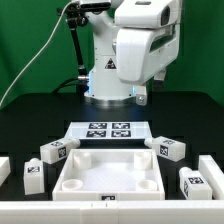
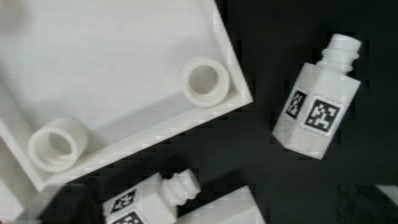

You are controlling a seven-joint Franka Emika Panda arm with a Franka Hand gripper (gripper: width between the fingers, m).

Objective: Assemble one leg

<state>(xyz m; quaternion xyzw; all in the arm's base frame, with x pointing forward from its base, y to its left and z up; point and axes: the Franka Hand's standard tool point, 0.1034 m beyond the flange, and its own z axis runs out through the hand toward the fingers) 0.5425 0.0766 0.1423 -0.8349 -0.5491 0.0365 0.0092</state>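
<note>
Several legs lie loose on the black table: two on the exterior view's left (image 1: 55, 151) (image 1: 33, 175) and two on its right (image 1: 168, 149) (image 1: 197, 186). They flank the large white square piece (image 1: 108, 172). My gripper (image 1: 141, 96) hangs high above the table near the robot base, touching nothing. In the wrist view one leg (image 2: 317, 105) lies beside the square piece (image 2: 107, 70), its screw end pointing away. Another leg (image 2: 151, 195) lies between my gripper's (image 2: 217, 205) blurred fingers (image 2: 45, 207), which stand wide apart and empty.
The marker board (image 1: 108, 130) lies behind the square piece. White blocks stand at the exterior view's left edge (image 1: 3, 168) and right edge (image 1: 212, 170). The robot base (image 1: 108, 80) stands at the back, and a black cable hangs behind it.
</note>
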